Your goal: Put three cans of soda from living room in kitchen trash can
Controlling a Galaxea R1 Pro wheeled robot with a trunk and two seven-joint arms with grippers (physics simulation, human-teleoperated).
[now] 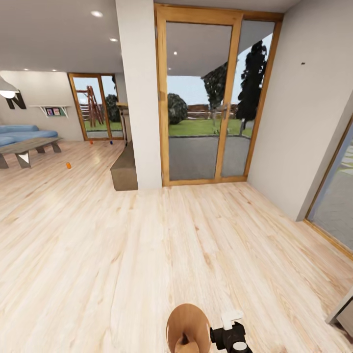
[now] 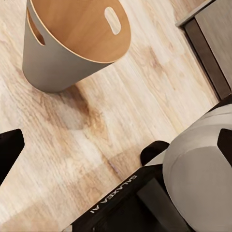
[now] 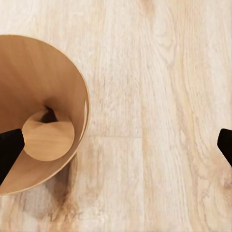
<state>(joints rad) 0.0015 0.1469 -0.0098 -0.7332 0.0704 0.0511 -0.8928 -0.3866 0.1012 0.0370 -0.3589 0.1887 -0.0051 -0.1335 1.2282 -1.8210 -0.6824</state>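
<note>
The tash can [image 1: 188,327] stands on the plank floor just in front of me, grey-white outside [image 2: 53,63] and brown inside [image 3: 48,87], with nothing in it. My right gripper [image 3: 116,145] hangs open above the floor beside it, one fingertip [image 3: 9,152] over the bin's opening. The right wrist [image 1: 230,336] sits right of the bin. My left gripper [image 2: 116,145] is open and holds nothing, with the bin some way beyond it. Far off in the living room, an orange can of soda [image 1: 68,165] stands on the floor. Another orange one [image 1: 91,142] and a dark blue one [image 1: 111,143] stand near the far glass door.
A white pillar [image 1: 139,98] with a low bench [image 1: 125,169] at its foot stands to the right of the cans. Glass doors [image 1: 206,98] are straight ahead. A blue sofa [image 1: 22,133] and a low table [image 1: 27,148] are far left. My base [image 2: 193,179] and a cabinet corner [image 2: 210,43] are close.
</note>
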